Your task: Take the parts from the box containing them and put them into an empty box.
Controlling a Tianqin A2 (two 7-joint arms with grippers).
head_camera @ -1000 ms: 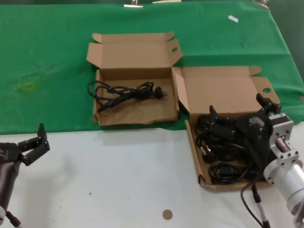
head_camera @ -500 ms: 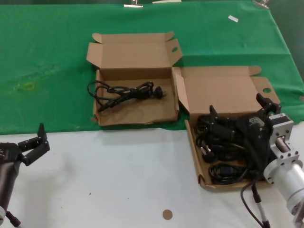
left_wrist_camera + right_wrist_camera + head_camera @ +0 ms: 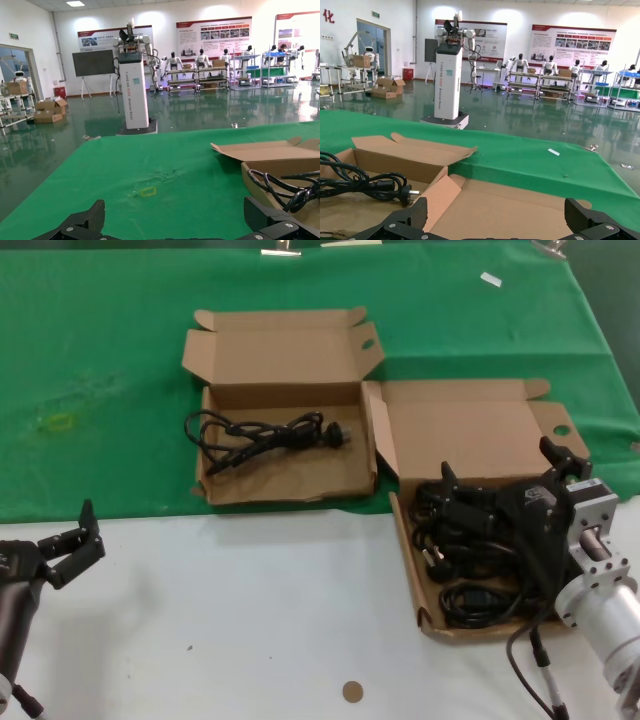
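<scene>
Head view shows two open cardboard boxes on the table, where the green cloth (image 3: 110,370) meets the bare white front part. Box containing them (image 3: 432,612) sits toward the table's right edge, its tray crossing onto the white, w/ a tangled heap of parts (image 3: 470,560), black power cords w/ plugs, piled inside. Right gripper (image 3: 500,475) is down over that heap, fingers spread wide apart, one tip at the cords' upper edge, the other out by the lid's side; nothing between them that I can see, tho whether the tips touch the cords I can't tell. Empty box (image 3: 285,485) lies just beside it toward the table's middle, lid up at the back, and it's not truly empty: one cord (image 3: 262,433) already lies along the back of its tray. Left gripper (image 3: 62,540) hangs idle near the table's front left corner, fingers apart, holding nothing. Looks to me like the pick step for another cord, grasp not made yet. Next move prob needs the right gripper to settle on one cord or plug and close firmly, then lift slow, since the cords are knotted together and a neighbour could drag out w/ it, before carrying it across to the other tray.
</scene>
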